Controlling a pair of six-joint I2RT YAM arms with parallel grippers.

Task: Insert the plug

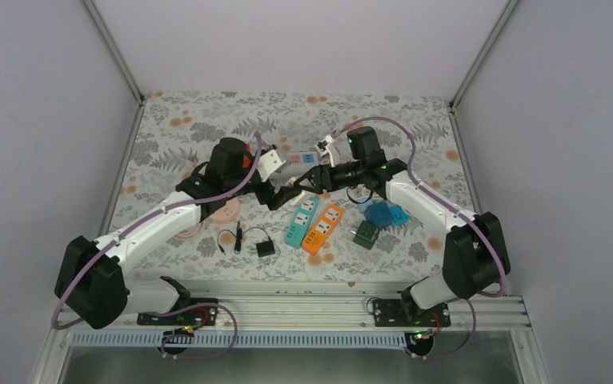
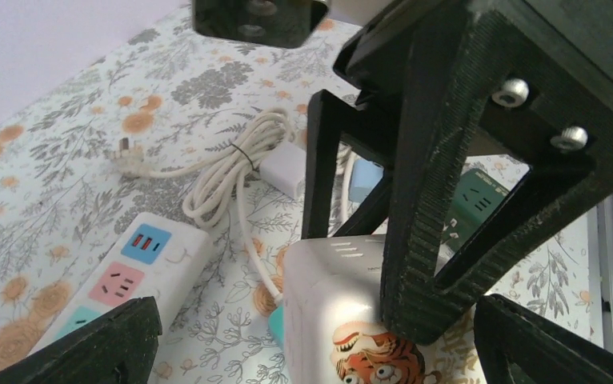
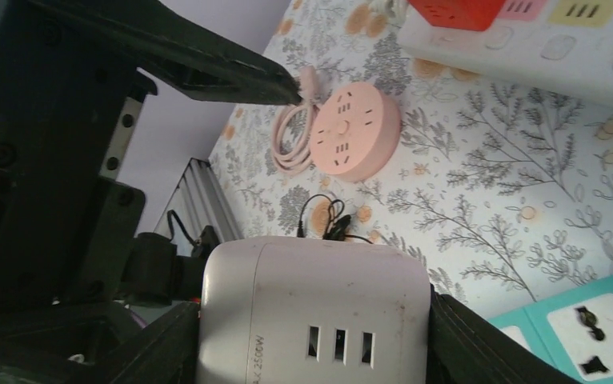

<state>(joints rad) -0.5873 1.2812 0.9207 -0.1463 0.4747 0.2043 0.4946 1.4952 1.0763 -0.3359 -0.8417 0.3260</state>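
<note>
White plug cube [image 3: 311, 288] with a tiger sticker on one face and three slots on another sits clamped in the right claw [image 3: 319, 344]. One black finger presses each side of it. It hangs above the floral surface [image 1: 207, 120], where the two arms meet at mid-table.

The left claw [image 2: 319, 340] faces the cube with its jaws spread wide. Its two fingers stand well apart on either side of the cube and touch nothing.

Around the claws:
- Just beside the left claw's left finger lies a white strip [image 2: 139, 268] with a blue and a pink socket face.
- Past that strip is a coiled white cable [image 2: 231, 172], its small plug lying loose on the surface.
- Beyond the right claw, past the tip of a left-claw finger, lies a round pink hub [image 3: 355, 132] with its pink cord coiled beside it.
- A thin black cable [image 3: 327, 220] lies just behind the cube.
- A teal strip [image 3: 583, 328] lies below the right claw, and an orange strip [image 1: 323, 230] lies alongside it.
- A green cube [image 1: 366, 234] sits nearer the right arm's side of the claws.
</note>
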